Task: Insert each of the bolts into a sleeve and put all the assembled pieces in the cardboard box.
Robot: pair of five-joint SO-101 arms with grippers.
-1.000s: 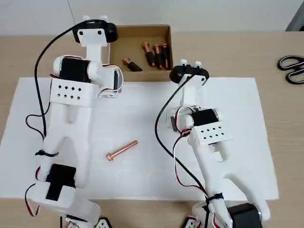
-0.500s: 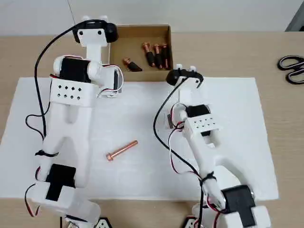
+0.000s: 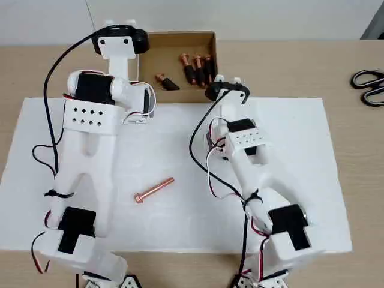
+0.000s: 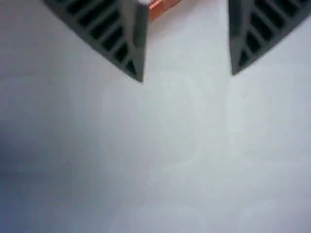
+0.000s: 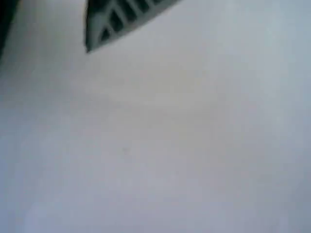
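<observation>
One bare copper bolt point(image 3: 154, 189) lies on the white sheet point(image 3: 180, 138), between the two arms and nearer the table's front. The cardboard box point(image 3: 180, 36) stands at the back and holds several bolts set in black sleeves point(image 3: 196, 69). My left gripper point(image 4: 187, 76) hangs open just above the sheet with nothing between its dark fingers. A scrap of orange point(image 4: 163, 6) peeks in behind them. The left arm point(image 3: 96, 114) stands by the box's left front corner. The right arm point(image 3: 243, 141) leans toward the box's right front corner. Its right gripper point(image 5: 116, 22) is low over bare sheet.
Black-handled scissors point(image 3: 369, 87) lie on the wooden table at the far right, off the sheet. Black and red cables loop beside both arms. The sheet's right part and the strip around the loose bolt are bare.
The right arm has swung left and stretched toward the box, its base turning with it. The left arm and the loose bolt have kept still.
</observation>
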